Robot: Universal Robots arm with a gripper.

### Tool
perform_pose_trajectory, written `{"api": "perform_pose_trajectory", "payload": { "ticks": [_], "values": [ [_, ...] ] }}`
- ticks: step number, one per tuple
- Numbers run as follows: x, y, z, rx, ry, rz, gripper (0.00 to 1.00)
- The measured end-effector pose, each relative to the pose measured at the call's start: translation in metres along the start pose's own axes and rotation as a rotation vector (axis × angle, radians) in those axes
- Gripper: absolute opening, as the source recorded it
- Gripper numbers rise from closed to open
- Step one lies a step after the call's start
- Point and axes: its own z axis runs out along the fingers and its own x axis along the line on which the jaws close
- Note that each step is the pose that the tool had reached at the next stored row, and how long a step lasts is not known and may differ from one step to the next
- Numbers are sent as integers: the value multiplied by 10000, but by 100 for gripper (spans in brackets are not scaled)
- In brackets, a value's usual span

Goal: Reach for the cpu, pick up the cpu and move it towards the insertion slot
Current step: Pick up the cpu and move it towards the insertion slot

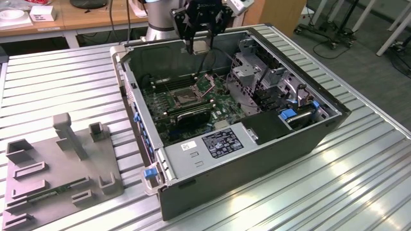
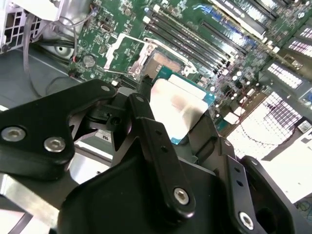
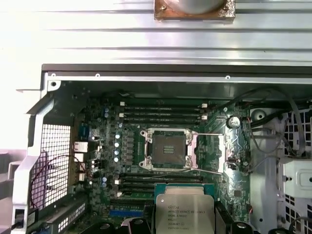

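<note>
A ribbed metal table under bright light

A wooden desk is seen behind it, and grey floor with wheeled stands beside it.

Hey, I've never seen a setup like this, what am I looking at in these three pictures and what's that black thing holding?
This is a robot arm working over an opened computer case that lies on a ribbed metal table. The exterior view comes from a camera standing off the arm. The two wrist views come from cameras riding on the arm itself, looking down into the case.

The black part at the arm's end is its claw. It is shut on the cpu, a small flat square chip with a silvery top, seen close up in both wrist views.

Below it, on the green circuit board, is the insertion slot, a square socket with a shiny metal frame. The chip is held above the case, not yet in the socket.

A grey moulded tray lies beside the case.
</note>
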Motion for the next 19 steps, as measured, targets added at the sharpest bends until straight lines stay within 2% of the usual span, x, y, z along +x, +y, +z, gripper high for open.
{"api": "perform_pose_trajectory", "payload": {
  "ticks": [11, 17, 19],
  "values": [
    [-25, 20, 4, 0, -1, 1, 55],
    [-28, 137, 21, -1, -1, 1, 55],
    [-30, 194, 32, 0, 0, 0, 55]
  ]
}}
